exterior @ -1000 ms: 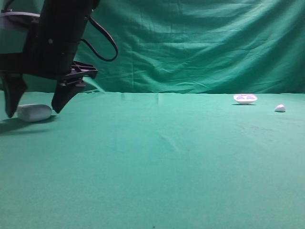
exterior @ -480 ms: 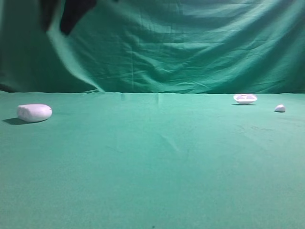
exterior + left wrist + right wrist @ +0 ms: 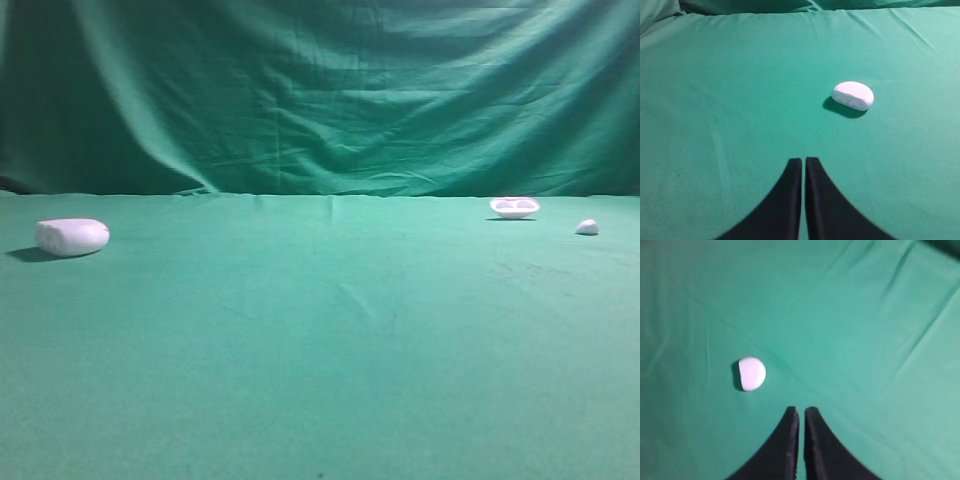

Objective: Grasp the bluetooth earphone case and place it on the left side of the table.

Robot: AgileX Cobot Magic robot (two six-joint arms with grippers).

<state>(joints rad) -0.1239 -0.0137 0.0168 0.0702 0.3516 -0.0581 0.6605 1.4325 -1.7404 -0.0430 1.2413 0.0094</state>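
Left gripper (image 3: 803,161), 2 tapered black fingers pressed together tip to tip with only a hairline slit between them, holds nothing and hangs above the bare green cloth-covered table (image 3: 715,100). Outward from those tips, the smooth white pebble-shaped plastic bluetooth earphone case (image 3: 853,95) lies ahead and to the right in the left wrist view, well clear of the fingers, flat on the cloth, its long axis running roughly across the line of the fingers with a slight tilt. In the exterior high view the case (image 3: 72,236) sits alone at the far left of the table, with no arm in that picture.

Right gripper (image 3: 801,412) is likewise shut and empty; just ahead and to the left of its tips lies a tiny white rounded lump (image 3: 751,373), not the case. A shallow white dish-like piece with 2 hollows (image 3: 514,207) sits near the far right, beside that lump.

Judged from this, the left arm is the nearer one, and the case already rests on the left side, so placing looks done. Both arms appear raised and drawn back, wrists angled down at the cloth.
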